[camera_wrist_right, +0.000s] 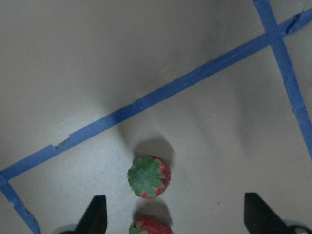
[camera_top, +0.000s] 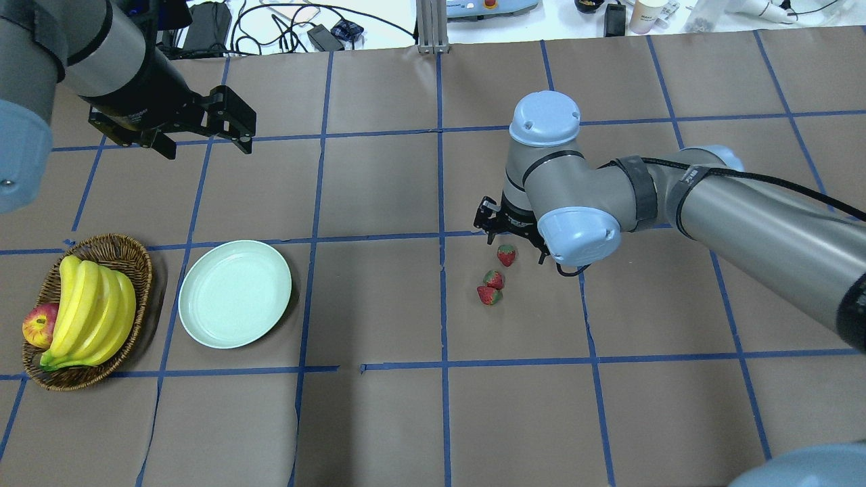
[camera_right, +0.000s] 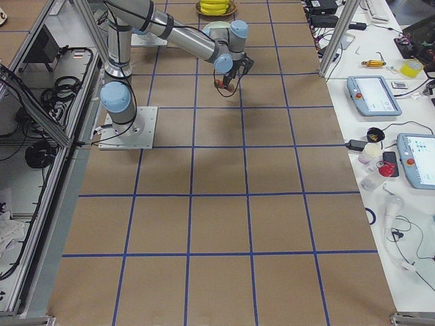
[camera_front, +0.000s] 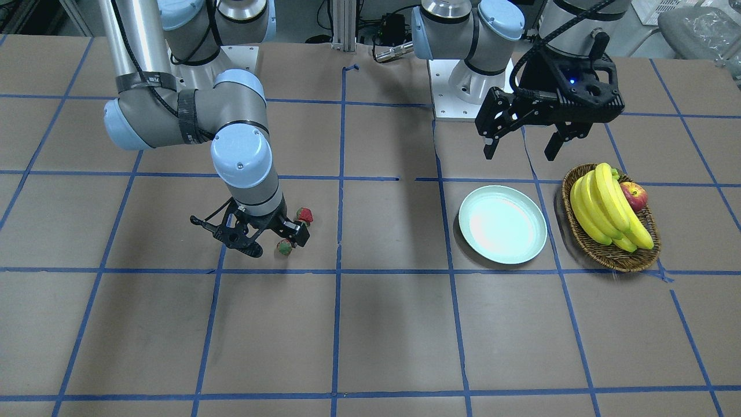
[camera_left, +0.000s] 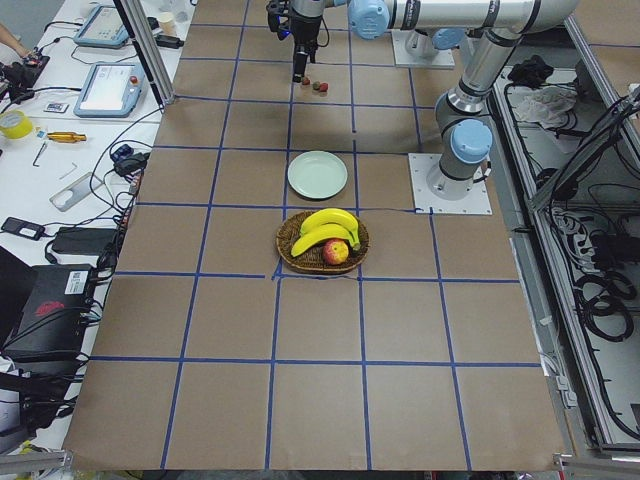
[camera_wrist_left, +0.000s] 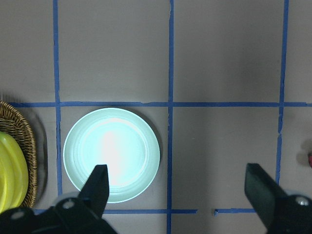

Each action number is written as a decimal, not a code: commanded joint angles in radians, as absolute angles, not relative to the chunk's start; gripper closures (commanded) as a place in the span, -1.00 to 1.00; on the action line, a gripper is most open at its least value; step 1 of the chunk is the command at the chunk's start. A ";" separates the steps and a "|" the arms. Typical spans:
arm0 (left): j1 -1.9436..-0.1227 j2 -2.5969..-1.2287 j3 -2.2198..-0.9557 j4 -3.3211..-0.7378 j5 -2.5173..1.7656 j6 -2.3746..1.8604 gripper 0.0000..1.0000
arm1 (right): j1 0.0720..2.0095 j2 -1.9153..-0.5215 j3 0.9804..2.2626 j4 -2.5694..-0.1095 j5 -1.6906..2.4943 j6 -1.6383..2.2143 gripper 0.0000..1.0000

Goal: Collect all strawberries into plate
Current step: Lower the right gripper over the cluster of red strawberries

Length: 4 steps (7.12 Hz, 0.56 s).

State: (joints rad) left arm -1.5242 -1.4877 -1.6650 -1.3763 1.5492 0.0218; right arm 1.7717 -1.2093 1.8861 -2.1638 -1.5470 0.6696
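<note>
Three small red strawberries lie close together right of the table's middle in the overhead view: one (camera_top: pixel 506 255), a second (camera_top: pixel 494 279) and a third (camera_top: pixel 488 295). My right gripper (camera_top: pixel 513 245) is open and hangs low, just over the first one. The right wrist view shows a strawberry (camera_wrist_right: pixel 148 176) between the open fingers (camera_wrist_right: pixel 95 214) and another (camera_wrist_right: pixel 150 227) at the bottom edge. The pale mint plate (camera_top: pixel 196 270) lies empty at the left. My left gripper (camera_top: pixel 206 145) is open, empty and raised beyond the plate; its wrist view looks down on the plate (camera_wrist_left: pixel 112 155).
An oval wicker basket (camera_top: pixel 128 253) with bananas (camera_top: pixel 91 304) and an apple (camera_top: pixel 39 325) stands left of the plate. Blue tape lines grid the brown table. The front-facing view shows two strawberries (camera_front: pixel 304 215), (camera_front: pixel 284 247) beside the right gripper (camera_front: pixel 277 242).
</note>
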 commanded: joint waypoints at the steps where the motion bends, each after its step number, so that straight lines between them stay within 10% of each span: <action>1: -1.525 -1.486 -1.664 -1.376 1.549 0.023 -1.00 | 1.772 -1.175 1.885 -2.178 -1.543 0.664 -0.97; 3: -1.525 -1.486 -1.664 -1.376 1.549 0.023 -1.00 | 1.773 -1.164 1.887 -2.180 -1.537 0.661 -0.92; 4: -1.525 -1.486 -1.664 -1.376 1.549 0.021 -1.00 | 1.772 -1.163 1.885 -2.181 -1.537 0.663 -0.58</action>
State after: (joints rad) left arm -1.5248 -1.4865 -1.6644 -1.3760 1.5494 0.0227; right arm 1.7724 -1.1674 1.8863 -2.1794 -1.5384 0.6624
